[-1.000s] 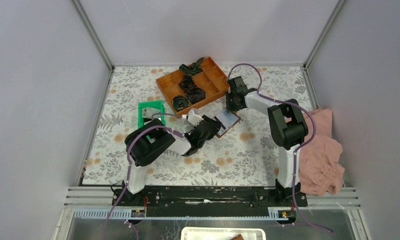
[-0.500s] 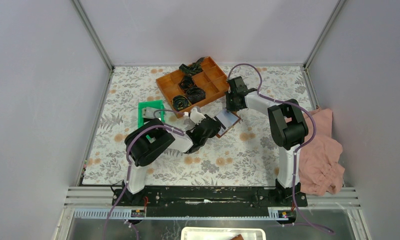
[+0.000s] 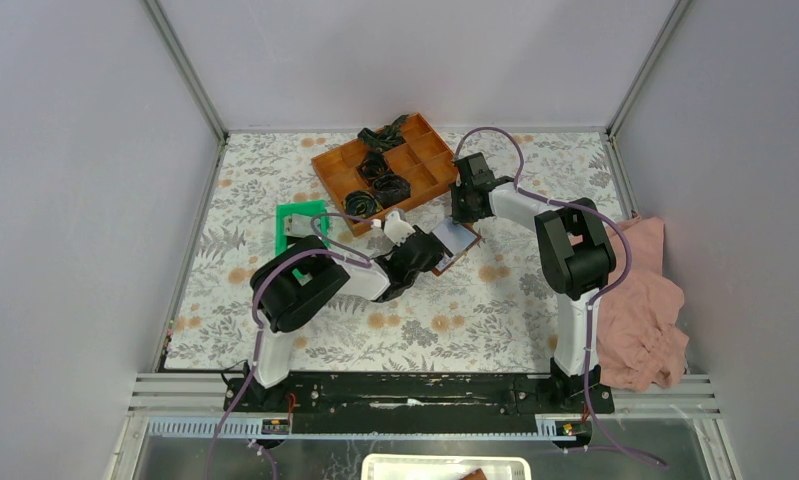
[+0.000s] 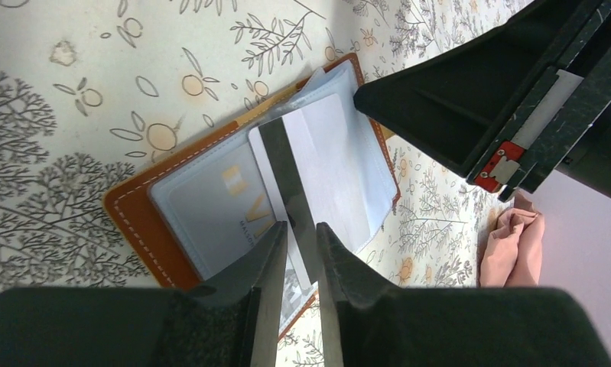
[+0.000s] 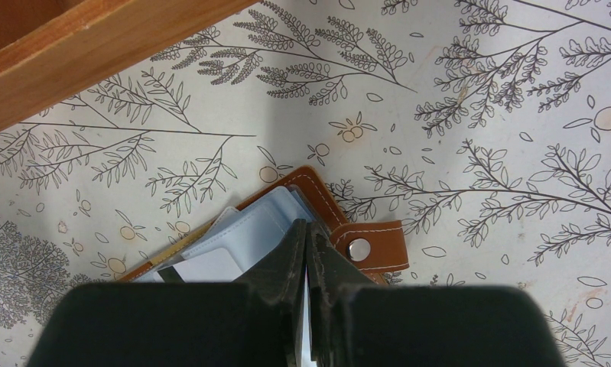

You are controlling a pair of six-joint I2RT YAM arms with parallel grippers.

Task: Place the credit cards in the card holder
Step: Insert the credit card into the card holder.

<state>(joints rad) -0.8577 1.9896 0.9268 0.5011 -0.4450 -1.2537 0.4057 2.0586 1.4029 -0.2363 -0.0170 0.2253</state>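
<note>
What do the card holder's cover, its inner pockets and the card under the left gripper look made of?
Card holder cover: brown leather or imitation, matte, with pale edge stitching. Inner pockets: clear soft plastic, glossy; printing shows through. Credit card: stiff pale plastic, smooth, with a dark stripe.

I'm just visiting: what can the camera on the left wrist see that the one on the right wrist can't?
Only the left wrist view: most of a credit card with a dark stripe, lying under the left gripper over the clear pockets, plus the right gripper and a pink cloth. Only the right wrist view: the snap tab and the orange tray, with its own fingers shut on a pocket leaf. Both: the open brown card holder on the floral table cover.
</note>
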